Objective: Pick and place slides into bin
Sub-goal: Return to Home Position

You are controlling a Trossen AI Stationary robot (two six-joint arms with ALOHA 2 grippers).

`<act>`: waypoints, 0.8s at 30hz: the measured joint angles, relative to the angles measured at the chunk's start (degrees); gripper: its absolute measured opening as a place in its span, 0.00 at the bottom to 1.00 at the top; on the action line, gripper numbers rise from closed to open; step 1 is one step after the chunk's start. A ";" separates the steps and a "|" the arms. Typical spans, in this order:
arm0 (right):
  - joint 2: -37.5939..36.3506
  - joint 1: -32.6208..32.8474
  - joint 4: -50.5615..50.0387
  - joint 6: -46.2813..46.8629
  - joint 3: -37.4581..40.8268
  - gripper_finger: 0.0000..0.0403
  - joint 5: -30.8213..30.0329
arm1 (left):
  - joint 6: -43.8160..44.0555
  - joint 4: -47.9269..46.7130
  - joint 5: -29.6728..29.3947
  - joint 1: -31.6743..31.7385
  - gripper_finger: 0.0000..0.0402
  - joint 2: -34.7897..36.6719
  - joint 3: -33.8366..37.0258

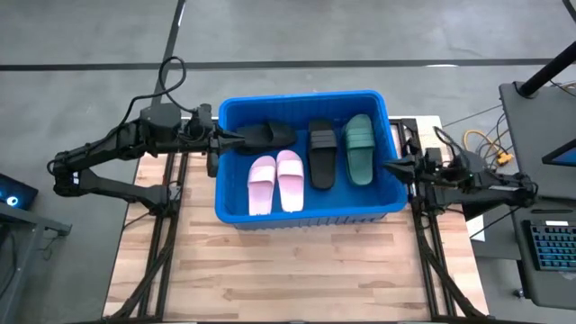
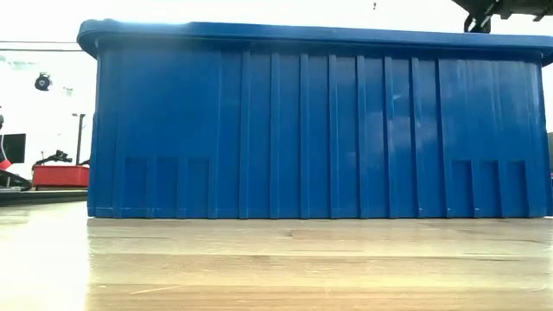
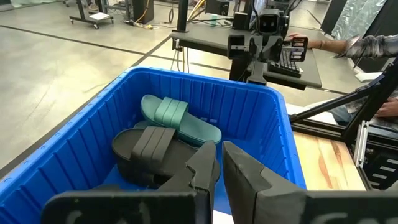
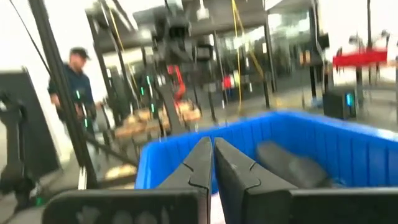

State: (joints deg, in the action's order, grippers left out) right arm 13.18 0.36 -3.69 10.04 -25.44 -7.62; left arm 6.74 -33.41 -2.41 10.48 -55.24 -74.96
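Currently, slides [image 1: 290,171]: all I can see lie inside the bin [image 1: 306,214], frame centre: pink pair [image 1: 276,182], green one [image 1: 360,147], black ones [image 1: 321,155]. Light, bendy rubber, I judge; grip the wide strap. Left gripper [image 1: 236,139] at the bin's left wall, right gripper [image 1: 389,165] at its right rim, both clenched on nothing.
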 joint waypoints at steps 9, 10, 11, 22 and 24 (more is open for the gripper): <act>-12.59 0.00 13.46 -2.03 14.20 0.02 0.14 | 0.15 0.01 -2.65 0.00 0.03 0.00 0.00; -13.22 0.00 14.76 -1.49 15.73 0.02 0.45 | 0.15 0.00 -2.65 0.00 0.03 0.00 0.00; -13.25 0.00 16.62 -1.18 17.09 0.02 0.68 | 0.15 0.01 -2.65 0.00 0.03 0.00 0.00; -11.64 0.00 31.67 -2.58 24.93 0.02 4.44 | 0.31 1.83 -2.58 0.00 0.03 -0.52 0.11; -11.64 0.00 31.65 -2.56 24.93 0.02 4.56 | 0.35 3.57 -2.59 0.00 0.03 -0.63 0.11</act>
State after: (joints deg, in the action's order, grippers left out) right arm 1.54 0.36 27.97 7.49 -0.51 -3.06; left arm 7.09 -29.84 -5.00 10.48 -55.88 -74.85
